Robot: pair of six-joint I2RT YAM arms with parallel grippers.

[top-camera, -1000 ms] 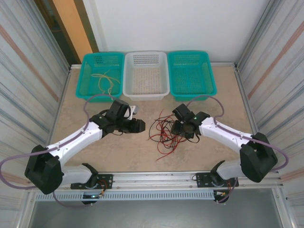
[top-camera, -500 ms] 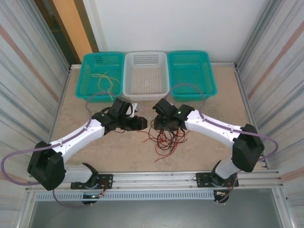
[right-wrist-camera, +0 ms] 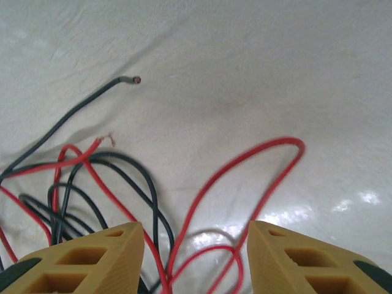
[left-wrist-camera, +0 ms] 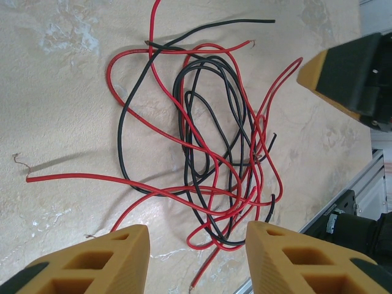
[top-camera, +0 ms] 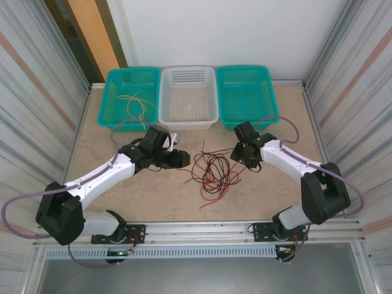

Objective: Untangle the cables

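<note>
The cables (top-camera: 211, 171) are a loose tangle of red and black wires lying on the beige table between the two arms. In the left wrist view the same tangle (left-wrist-camera: 214, 153) spreads out just ahead of my left gripper (left-wrist-camera: 196, 257), which is open and holds nothing. In the top view my left gripper (top-camera: 184, 160) sits at the tangle's left edge. My right gripper (top-camera: 237, 154) is at its right edge. In the right wrist view my right gripper (right-wrist-camera: 196, 251) is open above a red loop (right-wrist-camera: 245, 177), and a black wire end (right-wrist-camera: 128, 79) lies further off. Yellowish-tan strands (top-camera: 136, 104) lie in the left basket.
Three baskets stand in a row at the far edge: a teal one (top-camera: 112, 116) on the left, a white one (top-camera: 187, 123) in the middle and a teal one (top-camera: 245, 68) on the right. Corrugated walls close both sides. A metal rail (top-camera: 202, 229) runs along the near edge.
My right arm swung left over the tangle, then drew back to the right and farther from the bases. The wires now lie more spread out. My left arm barely moved.
</note>
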